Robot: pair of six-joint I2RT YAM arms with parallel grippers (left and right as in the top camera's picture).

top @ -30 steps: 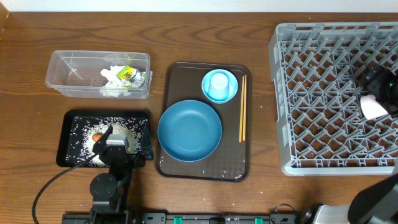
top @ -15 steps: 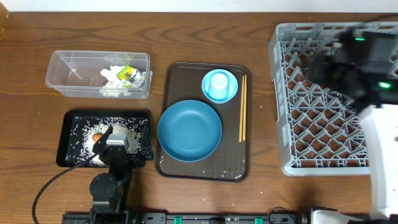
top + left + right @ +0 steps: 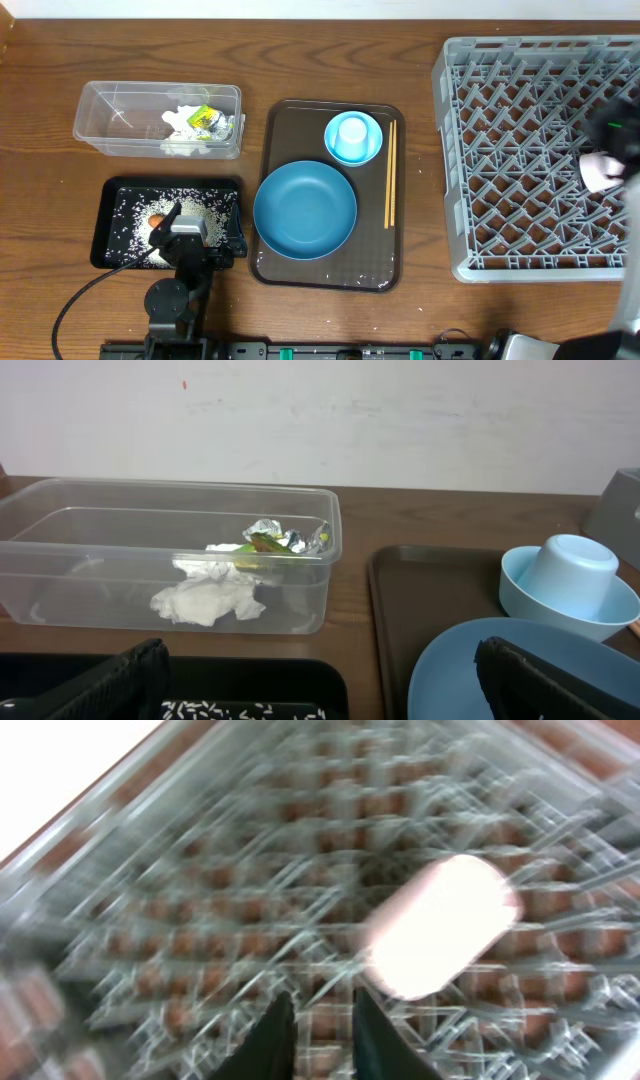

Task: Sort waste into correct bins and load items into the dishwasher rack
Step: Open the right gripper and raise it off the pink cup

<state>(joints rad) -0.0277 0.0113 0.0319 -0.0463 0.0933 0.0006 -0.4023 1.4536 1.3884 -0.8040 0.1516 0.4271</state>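
The white cup (image 3: 600, 171) lies on its side among the pegs of the grey dishwasher rack (image 3: 520, 150). In the blurred right wrist view, the white cup (image 3: 440, 925) is ahead and to the right of my right gripper (image 3: 322, 995). That gripper's fingers are nearly together with nothing between them. My left gripper (image 3: 320, 652) hangs wide open and empty over the black tray (image 3: 110, 240), which holds rice (image 3: 205, 205) and a carrot (image 3: 157, 220). The clear tub (image 3: 100, 125) holds tissue (image 3: 205, 600) and a wrapper (image 3: 280, 540). The blue dish (image 3: 305, 210), the cup (image 3: 352, 133) in its light-blue bowl (image 3: 372, 150) and the chopsticks (image 3: 390, 175) rest on the brown tray.
The brown serving tray (image 3: 385, 265) lies between the bins and the rack. The rack reaches the table's right edge. My right arm shows only at the right border of the overhead view. A white wall runs behind the table.
My right arm swept across the rack and back to its right edge, and its jaws closed from wide to nearly together. The white cup stays in the rack. The left arm is unmoved.
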